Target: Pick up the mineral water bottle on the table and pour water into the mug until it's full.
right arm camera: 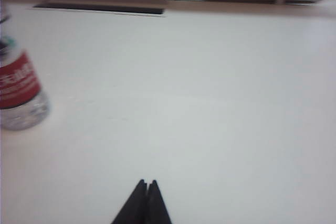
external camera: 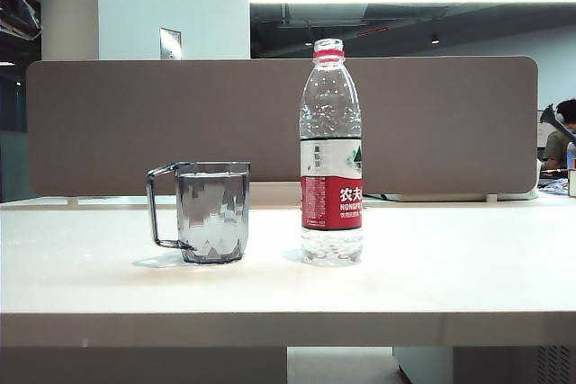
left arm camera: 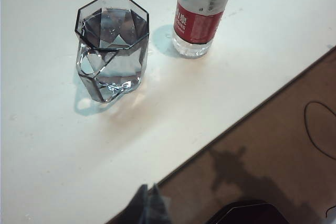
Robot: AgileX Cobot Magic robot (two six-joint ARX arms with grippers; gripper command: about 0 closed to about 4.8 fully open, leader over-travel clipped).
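The mineral water bottle [external camera: 330,155] stands upright and uncapped on the table [external camera: 450,267], its red-and-white label facing front. Just to its left sits the smoky-grey mug [external camera: 210,211], handle pointing left, holding water close to its brim. In the left wrist view the mug [left arm camera: 112,45] and the bottle's lower half [left arm camera: 200,17] stand side by side, well away from my left gripper [left arm camera: 148,188], which is shut and empty near the table's edge. My right gripper [right arm camera: 146,183] is shut with nothing in it, hovering over bare tabletop with the bottle's base [right arm camera: 20,95] off to one side.
A grey-brown divider panel [external camera: 432,123] runs along the table's far side. Brown floor [left arm camera: 273,150] with a thin cable loop [left arm camera: 317,129] lies past the table's edge in the left wrist view. Part of the left arm shows in the exterior view.
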